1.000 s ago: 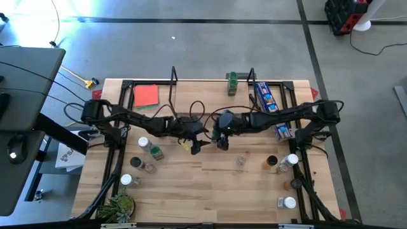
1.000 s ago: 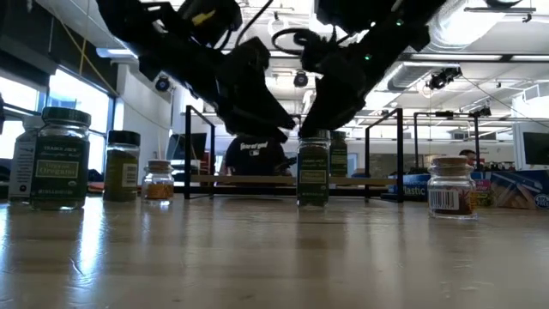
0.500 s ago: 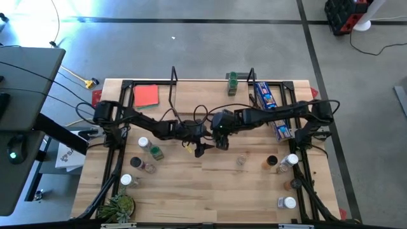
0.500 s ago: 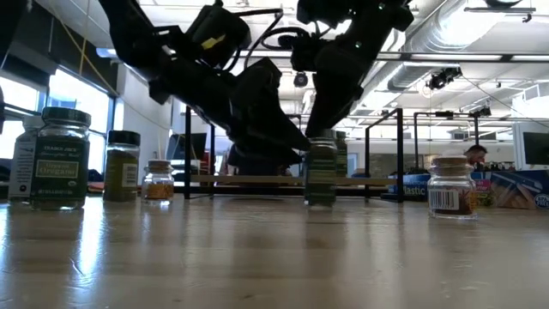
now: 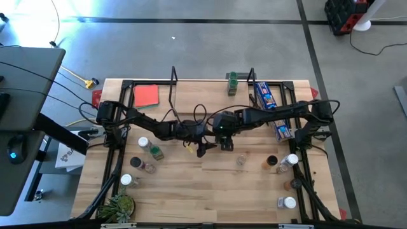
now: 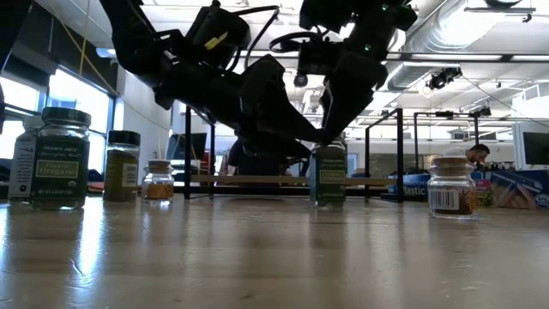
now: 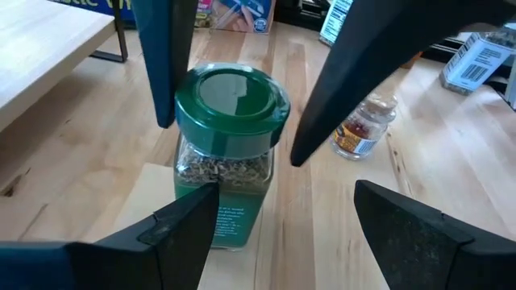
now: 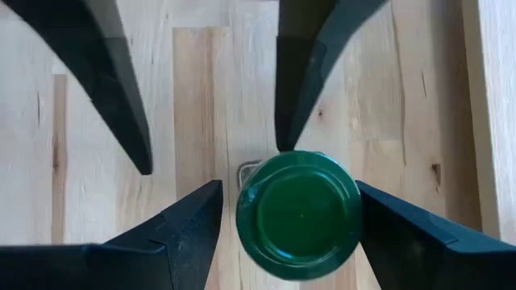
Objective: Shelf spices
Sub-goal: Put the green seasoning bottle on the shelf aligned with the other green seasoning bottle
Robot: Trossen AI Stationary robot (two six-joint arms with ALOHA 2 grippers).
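— At the middle of the table [image 5: 210, 184], what have you got?

— The jar [image 8: 298, 213] with the green cap, right under me. My right claw [image 8: 290, 189] comes down on it from above, the cap by one finger, not between the two. As far as I can see the fingers are not closed on it, still fairly wide apart.

— How does it stand?

— Upright on the wood, long axis vertical, so I should lift it straight up.

— And your other arm?

— My left claw [image 7: 286, 189] points at the same jar from the side, just short of it. Its fingers are spread wide and hold nothing. One of them is very near the jar's cap, though I can't say it touches. The right claw is the nearer one.

— Where does the jar go?

— To the shelf [image 6: 214, 179], beyond both claws at the table's far edge, well apart from here.

— Anything changed in the last second?

— Yes. My right fingers have drawn in a little, and the jar has slid sideways with them across the table. The left arm has reached in closer.
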